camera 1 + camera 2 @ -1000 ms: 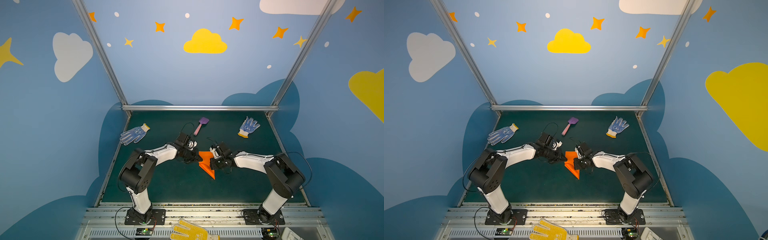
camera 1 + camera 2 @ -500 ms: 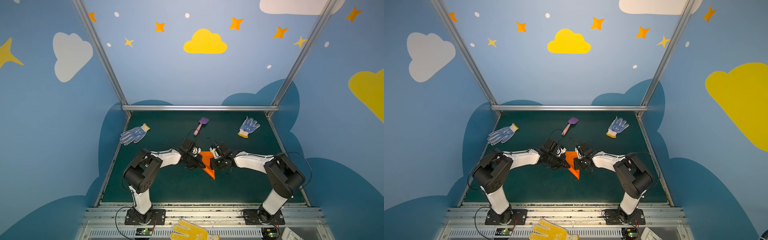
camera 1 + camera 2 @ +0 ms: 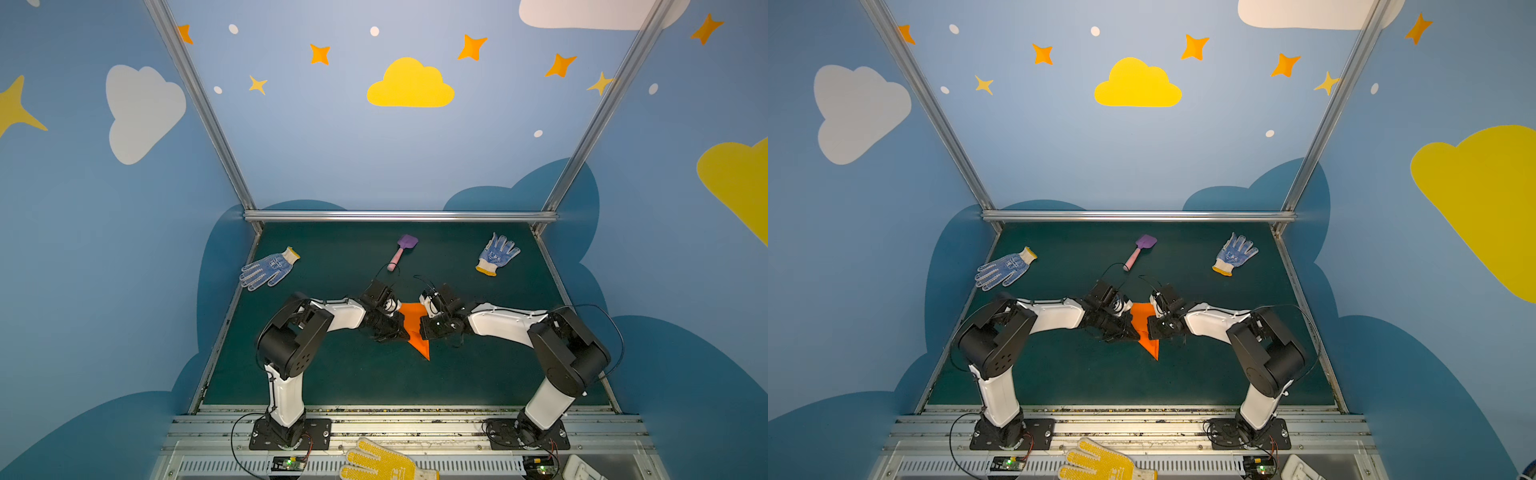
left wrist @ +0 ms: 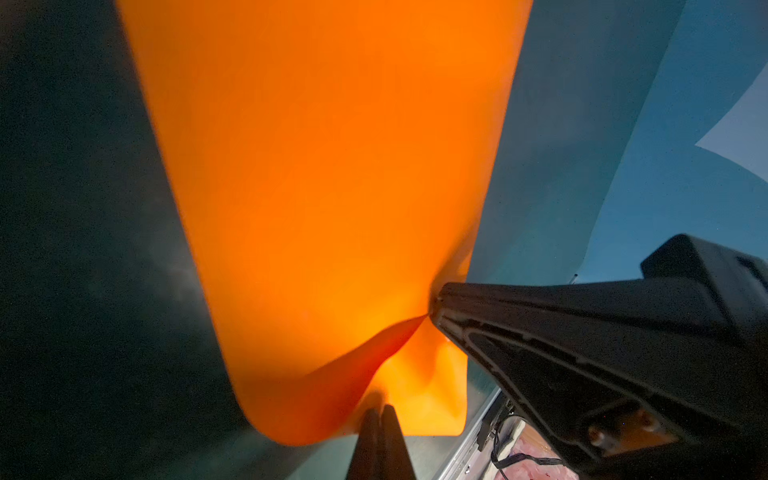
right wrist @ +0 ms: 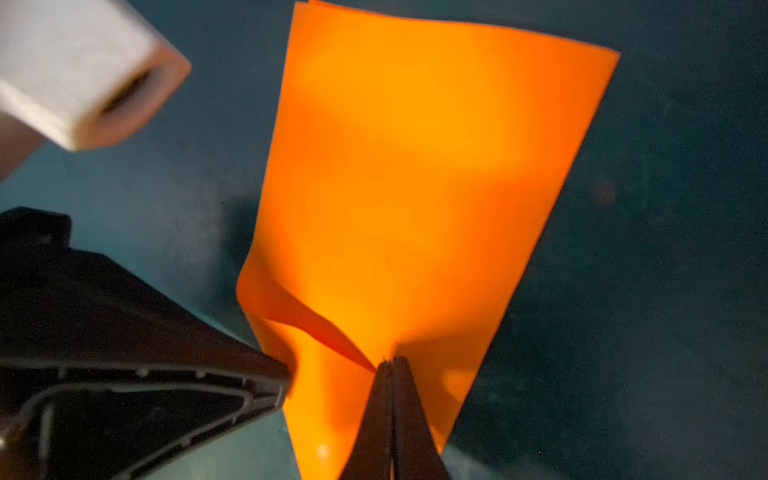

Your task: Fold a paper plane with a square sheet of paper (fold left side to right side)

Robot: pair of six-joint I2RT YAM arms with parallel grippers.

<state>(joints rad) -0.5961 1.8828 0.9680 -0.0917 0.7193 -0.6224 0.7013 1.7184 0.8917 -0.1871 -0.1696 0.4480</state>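
Left, right jaws clamped on square sheet of paper (image 3: 412, 322) edges; spatula (image 3: 401, 250) well apart.

Plenty you just can't see here

In the left wrist view the orange paper (image 4: 332, 187) runs out of frame, and the left gripper (image 4: 380, 409) shows only its tips, with the rest cropped. Same deal in the right wrist view for the right gripper (image 5: 390, 361), plus a blurry white block (image 5: 79, 70) cut by the edge, no clue what it is. In both top views the grippers' black bodies cover the paper's sides, so where they meet it is too small to make out. The yellow glove (image 3: 384, 463) at the near edge is chopped by the frame, and so is a white thing (image 3: 582, 469) in the corner.
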